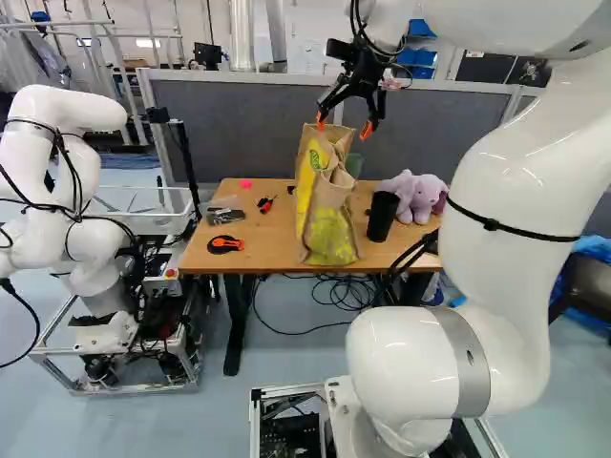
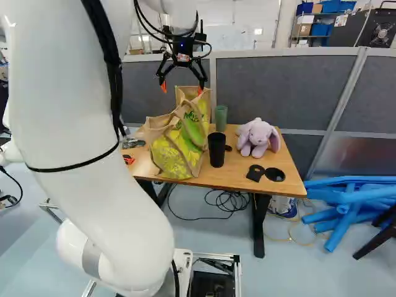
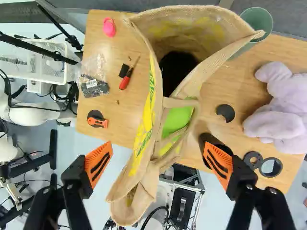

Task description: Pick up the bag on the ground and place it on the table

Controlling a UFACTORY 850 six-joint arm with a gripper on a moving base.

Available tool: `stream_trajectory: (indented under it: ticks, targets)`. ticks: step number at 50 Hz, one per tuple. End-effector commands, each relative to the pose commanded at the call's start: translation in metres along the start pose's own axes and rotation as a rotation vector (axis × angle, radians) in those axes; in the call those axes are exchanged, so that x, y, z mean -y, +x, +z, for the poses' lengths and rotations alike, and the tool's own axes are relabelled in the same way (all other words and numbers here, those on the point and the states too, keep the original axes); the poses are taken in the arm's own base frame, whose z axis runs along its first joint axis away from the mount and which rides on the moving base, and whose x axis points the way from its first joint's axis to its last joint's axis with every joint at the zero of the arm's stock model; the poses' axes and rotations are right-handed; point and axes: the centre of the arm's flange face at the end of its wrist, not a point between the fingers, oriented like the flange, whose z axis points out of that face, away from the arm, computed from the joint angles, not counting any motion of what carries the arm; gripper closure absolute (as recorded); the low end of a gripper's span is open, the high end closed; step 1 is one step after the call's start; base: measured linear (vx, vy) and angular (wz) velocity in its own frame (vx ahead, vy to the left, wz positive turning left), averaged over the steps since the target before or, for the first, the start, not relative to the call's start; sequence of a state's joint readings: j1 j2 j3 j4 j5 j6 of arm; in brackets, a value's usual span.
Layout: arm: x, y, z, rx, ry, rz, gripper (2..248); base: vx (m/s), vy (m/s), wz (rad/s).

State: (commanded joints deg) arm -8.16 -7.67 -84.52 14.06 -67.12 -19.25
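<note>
- Bag (image 2: 179, 142): brown with yellow and green print, upright on the table (image 2: 238, 173), left of the table's right-hand items. The mouth is open; the near part is folded.
- Gripper (image 2: 181, 88): positioned above the bag. Released state; the two fingers are spread wide with nothing grasped. In the wrist view, the orange pads (image 3: 99, 164) stand to either side of the folded near part, with a visible gap at each.
- Black cup (image 2: 216, 150): upright, just right of the bag.
- Green cup (image 2: 221, 119): upright, far and right of the bag, beyond the black cup.
- Plush toy (image 2: 258, 137): lilac, seated right of both cups.
- Flat black pieces (image 2: 275, 174): two units, side by side, near of the toy.
- Red-and-black screwdriver (image 1: 265, 204): left of the bag.
- Pink item (image 1: 245, 184): far left area of the table, beyond the screwdriver.
- Clear packet (image 1: 224, 216): left of the screwdriver.
- Orange-and-black tool (image 1: 226, 244): near left area.
- Another robot (image 1: 76, 181): left of the table.
- Blue tubes (image 2: 352, 213): piled on the floor, right of the table.
</note>
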Motion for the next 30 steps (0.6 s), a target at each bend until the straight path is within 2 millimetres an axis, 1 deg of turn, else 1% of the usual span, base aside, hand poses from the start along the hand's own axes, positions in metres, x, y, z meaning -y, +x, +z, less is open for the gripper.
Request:
stream_trajectory:
  ticks: [18,30]
  targets:
    - [0.0000,0.0000,0.0000,0.000,0.000,0.000,3,0.000,0.000,0.000]
    - [0.0000,0.0000,0.0000,0.000,0.000,0.000,3,-0.051,-0.001,0.004]
